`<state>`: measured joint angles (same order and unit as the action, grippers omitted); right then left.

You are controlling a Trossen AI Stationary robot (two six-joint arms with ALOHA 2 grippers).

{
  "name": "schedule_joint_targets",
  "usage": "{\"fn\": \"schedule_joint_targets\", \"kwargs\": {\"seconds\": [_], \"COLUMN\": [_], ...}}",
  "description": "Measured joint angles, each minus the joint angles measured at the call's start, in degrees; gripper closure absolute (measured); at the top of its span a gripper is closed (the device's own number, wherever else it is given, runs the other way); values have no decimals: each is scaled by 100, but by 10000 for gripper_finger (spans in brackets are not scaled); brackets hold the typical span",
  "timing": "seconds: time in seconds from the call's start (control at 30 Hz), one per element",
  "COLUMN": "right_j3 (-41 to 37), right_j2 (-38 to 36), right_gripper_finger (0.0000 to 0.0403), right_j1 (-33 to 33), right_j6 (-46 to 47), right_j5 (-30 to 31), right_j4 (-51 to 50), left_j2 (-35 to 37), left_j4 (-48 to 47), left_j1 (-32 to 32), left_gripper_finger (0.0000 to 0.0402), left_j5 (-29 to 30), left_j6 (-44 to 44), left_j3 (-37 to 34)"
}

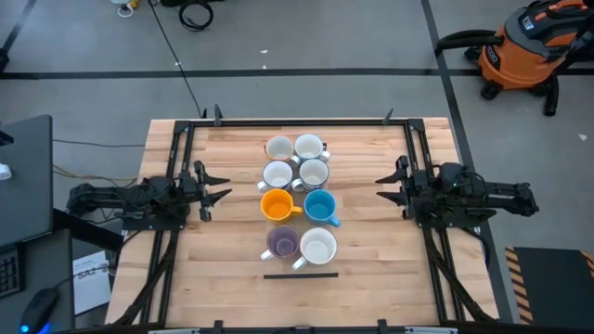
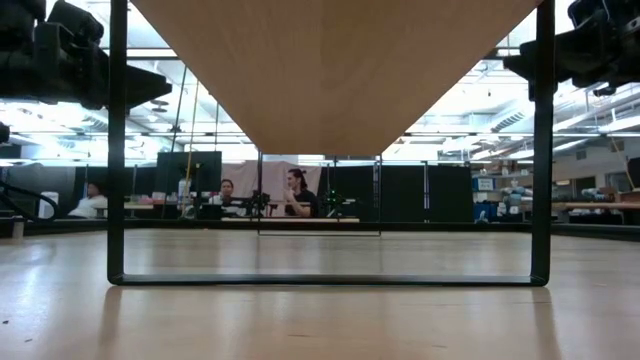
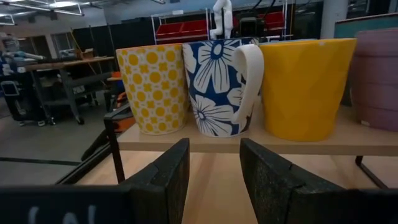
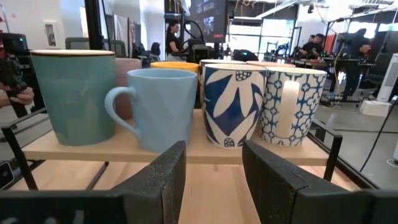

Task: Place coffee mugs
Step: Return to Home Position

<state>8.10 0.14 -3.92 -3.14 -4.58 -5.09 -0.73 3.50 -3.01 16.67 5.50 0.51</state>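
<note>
No text is reading clearly anywhere. A white sheet (image 1: 90, 278) lying on the floor left of the counter (image 1: 232, 269) is carrying a line of dark print, but its letters are showing too small to make out. Pale marks are showing on the dark housing (image 3: 62, 208) behind the left pincer (image 3: 214, 149) and on the matching housing (image 4: 68, 211) behind the right pincer (image 4: 214, 152), cut by the picture's edge and forming no readable word.
</note>
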Motion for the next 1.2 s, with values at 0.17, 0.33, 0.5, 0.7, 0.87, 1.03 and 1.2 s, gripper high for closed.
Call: {"fn": "schedule_joint_targets", "kwargs": {"seconds": [0.17,0.33,0.5,0.7,0.87,1.03,1.2], "right_j3": [-1,-428,-767,-772,-772,-772,-772], "right_j2": [-1,-2,22,33,33,33,33], "right_gripper_finger": [238,238,238,238,238,238,238], "right_j1": [0,0,-1,-2,-2,-2,-2], "right_j6": [-4,-27,-179,-141,-52,-50,-49], "right_j5": [0,0,30,144,352,350,350], "right_j4": [-138,518,837,685,637,650,650], "left_j2": [0,0,0,0,0,0,-1], "left_j4": [-12,-17,-21,-23,-23,98,272], "left_j1": [0,0,0,0,0,0,-2], "left_gripper_finger": [253,253,253,253,253,253,253], "left_j5": [0,0,-2,0,1,0,0], "left_j6": [0,4,-31,-27,7,4,2], "left_j3": [-2,-4,-4,-7,-9,-15,-17]}}
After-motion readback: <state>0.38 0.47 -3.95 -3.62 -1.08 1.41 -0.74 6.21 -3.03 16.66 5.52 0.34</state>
